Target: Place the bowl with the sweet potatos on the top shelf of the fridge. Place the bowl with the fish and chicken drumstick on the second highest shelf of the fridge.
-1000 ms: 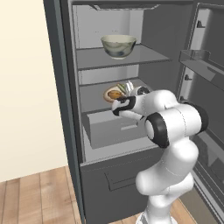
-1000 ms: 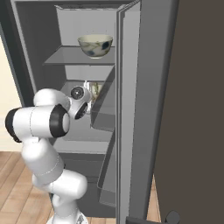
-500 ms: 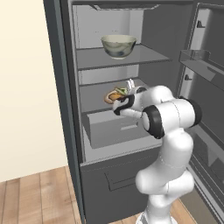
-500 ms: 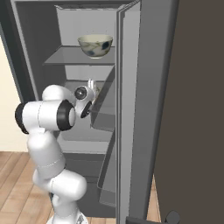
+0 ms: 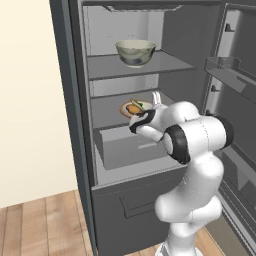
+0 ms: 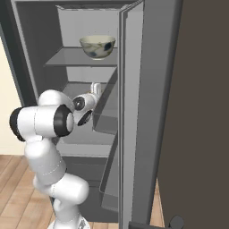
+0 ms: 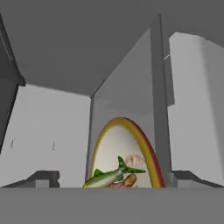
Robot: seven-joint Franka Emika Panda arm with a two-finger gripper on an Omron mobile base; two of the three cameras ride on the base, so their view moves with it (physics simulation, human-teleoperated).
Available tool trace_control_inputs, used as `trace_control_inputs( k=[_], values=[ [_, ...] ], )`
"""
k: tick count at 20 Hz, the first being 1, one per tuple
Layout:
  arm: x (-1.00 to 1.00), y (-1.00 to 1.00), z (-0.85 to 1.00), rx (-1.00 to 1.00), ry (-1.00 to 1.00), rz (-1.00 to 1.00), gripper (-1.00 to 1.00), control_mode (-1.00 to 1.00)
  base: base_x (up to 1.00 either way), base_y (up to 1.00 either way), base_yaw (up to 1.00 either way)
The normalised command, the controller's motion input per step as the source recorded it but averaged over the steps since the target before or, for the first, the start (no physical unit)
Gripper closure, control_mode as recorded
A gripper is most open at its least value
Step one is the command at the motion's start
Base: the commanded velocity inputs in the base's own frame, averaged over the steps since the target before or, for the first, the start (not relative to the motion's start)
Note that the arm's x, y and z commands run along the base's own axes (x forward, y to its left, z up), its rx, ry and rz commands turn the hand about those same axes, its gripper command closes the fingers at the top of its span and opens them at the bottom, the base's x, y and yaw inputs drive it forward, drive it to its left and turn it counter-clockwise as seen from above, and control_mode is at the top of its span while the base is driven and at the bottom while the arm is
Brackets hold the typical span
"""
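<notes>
Both bowls look placed: the deep bowl (image 5: 135, 52) sits on the top shelf (image 5: 105, 66), and the shallow bowl (image 5: 132, 108) with the fish (image 7: 110, 175) and drumstick (image 7: 127, 181) rests on the second shelf (image 5: 107, 111). Your step now is the retreat. Draw the end effector (image 5: 156, 100) straight back, level, so neither finger clips the rim. Its jaws stand wide, either side of the shallow bowl, gripping nothing.

My pale deep bowl (image 5: 135, 52) sits upright on the top shelf (image 5: 107, 66), while the shallow tan bowl (image 5: 134, 108) with green fish (image 7: 110, 175) and drumstick (image 7: 127, 181) rests on the second shelf (image 5: 106, 110).
</notes>
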Motion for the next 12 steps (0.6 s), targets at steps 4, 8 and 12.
trace_control_inputs(
  k=[4,8,12],
  values=[
    [-0.81,0.18,1.00,0.00,0.00,-0.13,-1.00,-1.00,0.00,0.00,0.00],
    [-0.87,0.21,1.00,0.00,0.00,-0.14,-1.00,-1.00,0.00,0.00,0.00],
    [-0.69,0.66,1.00,-0.05,0.03,0.03,-1.00,-1.00,0.00,0.00,0.00]
  ],
)
